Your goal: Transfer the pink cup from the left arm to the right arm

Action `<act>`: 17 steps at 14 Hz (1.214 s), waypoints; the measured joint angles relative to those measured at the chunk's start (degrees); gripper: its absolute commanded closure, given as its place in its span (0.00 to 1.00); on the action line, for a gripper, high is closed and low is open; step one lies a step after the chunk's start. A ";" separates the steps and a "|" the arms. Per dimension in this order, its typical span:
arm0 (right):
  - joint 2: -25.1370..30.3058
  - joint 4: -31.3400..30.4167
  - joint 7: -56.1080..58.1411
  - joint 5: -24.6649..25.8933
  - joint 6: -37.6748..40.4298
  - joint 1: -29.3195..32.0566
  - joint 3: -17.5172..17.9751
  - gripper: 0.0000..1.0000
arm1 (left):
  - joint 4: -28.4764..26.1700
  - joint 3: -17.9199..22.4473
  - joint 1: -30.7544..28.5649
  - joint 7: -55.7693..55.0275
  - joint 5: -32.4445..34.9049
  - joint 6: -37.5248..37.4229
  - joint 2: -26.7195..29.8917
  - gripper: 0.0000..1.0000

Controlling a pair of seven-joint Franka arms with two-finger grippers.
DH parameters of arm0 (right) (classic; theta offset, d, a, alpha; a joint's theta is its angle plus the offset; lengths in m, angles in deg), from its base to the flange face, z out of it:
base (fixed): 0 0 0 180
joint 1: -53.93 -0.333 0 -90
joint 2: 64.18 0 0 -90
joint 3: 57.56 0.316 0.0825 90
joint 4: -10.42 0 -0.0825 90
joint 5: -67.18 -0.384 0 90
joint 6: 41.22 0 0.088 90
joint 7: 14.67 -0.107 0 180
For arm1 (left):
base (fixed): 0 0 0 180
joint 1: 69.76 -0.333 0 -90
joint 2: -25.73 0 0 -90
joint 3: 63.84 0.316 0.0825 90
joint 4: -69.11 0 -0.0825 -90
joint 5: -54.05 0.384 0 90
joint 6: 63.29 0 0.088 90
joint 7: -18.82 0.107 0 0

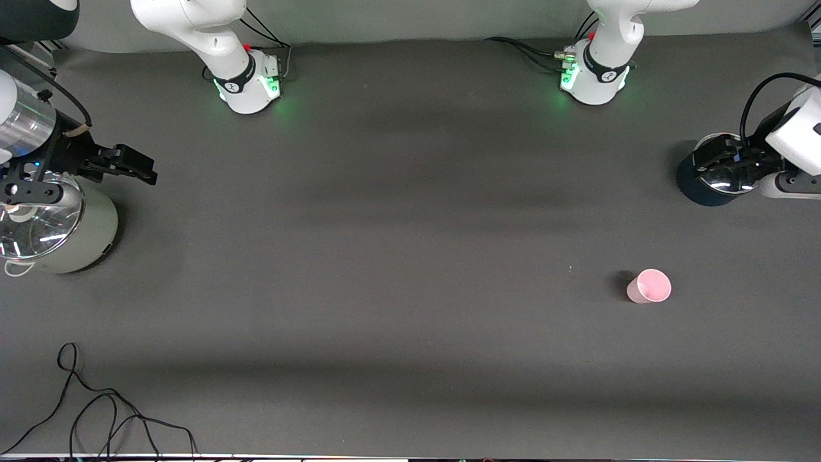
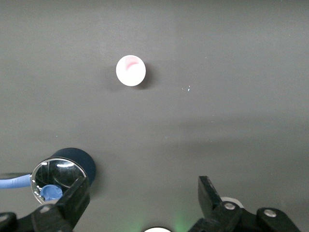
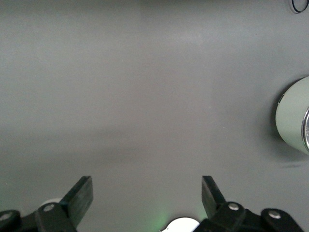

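Note:
The pink cup point(image 1: 649, 286) stands upright on the dark table, toward the left arm's end and nearer to the front camera than both grippers. It also shows in the left wrist view point(image 2: 131, 70), well apart from the fingers. My left gripper point(image 1: 715, 157) point(image 2: 143, 191) is open and empty over a dark blue pot point(image 1: 699, 186). My right gripper point(image 1: 138, 168) point(image 3: 146, 189) is open and empty at the right arm's end of the table, beside a pale green pot point(image 1: 70, 234).
The dark blue pot point(image 2: 72, 162) has a glass lid with a blue knob on top of it. The pale green pot point(image 3: 293, 116) also has a glass lid. A loose black cable point(image 1: 96, 410) lies near the table's front edge at the right arm's end.

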 measured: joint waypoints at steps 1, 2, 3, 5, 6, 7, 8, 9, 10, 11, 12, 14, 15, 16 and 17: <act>0.00 0.00 0.78 0.00 0.00 0.01 -0.59 0.00 | 0.00 0.00 0.00 0.00 0.00 0.00 0.00 0.00; 0.00 0.00 1.38 0.00 0.00 0.03 -1.11 0.00 | 0.00 0.00 0.00 0.00 0.00 0.00 0.00 0.00; 0.00 0.00 1.63 0.00 0.00 0.03 -1.39 0.00 | 0.03 0.00 0.00 0.01 0.00 0.00 0.00 0.00; 0.00 0.00 1.63 0.00 0.00 -0.06 -1.39 0.00 | 0.08 0.00 0.00 0.02 0.00 0.00 0.00 0.00; 0.00 0.00 1.63 0.00 0.00 -0.10 -1.37 0.00 | 0.10 0.00 0.00 0.02 0.00 0.00 0.00 0.00; 0.00 0.00 1.63 0.00 0.00 -0.10 -1.37 0.00 | 0.14 0.00 0.00 0.02 0.00 0.00 0.00 0.00; 0.00 0.00 1.63 0.00 0.00 -0.10 -1.37 0.00 | 0.25 0.00 0.00 0.03 0.00 0.00 0.00 0.00; 0.00 0.00 1.63 0.00 0.00 -0.10 -1.37 0.00 | 0.40 0.00 0.00 0.03 0.00 0.00 -0.01 0.00; 0.00 0.00 1.63 0.00 0.00 -0.10 -1.37 0.00 | 0.51 0.00 0.00 0.03 0.00 0.00 -0.01 0.00; 0.00 -0.01 1.64 0.00 0.00 -0.10 -1.37 0.00 | 0.55 0.00 0.00 0.03 0.00 0.00 -0.01 0.00; 0.00 -0.05 1.67 0.00 0.00 -0.10 -1.37 0.00 | 0.56 0.00 0.00 0.03 0.00 0.15 -0.01 0.00; -0.02 -0.10 1.73 0.00 0.01 -0.12 -1.37 0.00 | 0.59 0.00 0.00 0.03 0.00 0.98 -0.04 0.00; -0.03 -0.12 1.75 0.00 0.01 -0.12 -1.37 0.00 | 0.77 0.01 0.00 0.04 0.01 1.28 -0.16 0.00; -0.04 -0.14 1.77 0.00 0.01 -0.13 -1.37 0.00 | 1.38 0.03 0.00 0.35 0.01 1.54 -0.52 0.00; -0.05 -0.16 1.78 0.00 0.01 -0.13 -1.37 0.00 | 2.32 0.06 -0.01 1.75 0.02 1.68 -1.09 0.00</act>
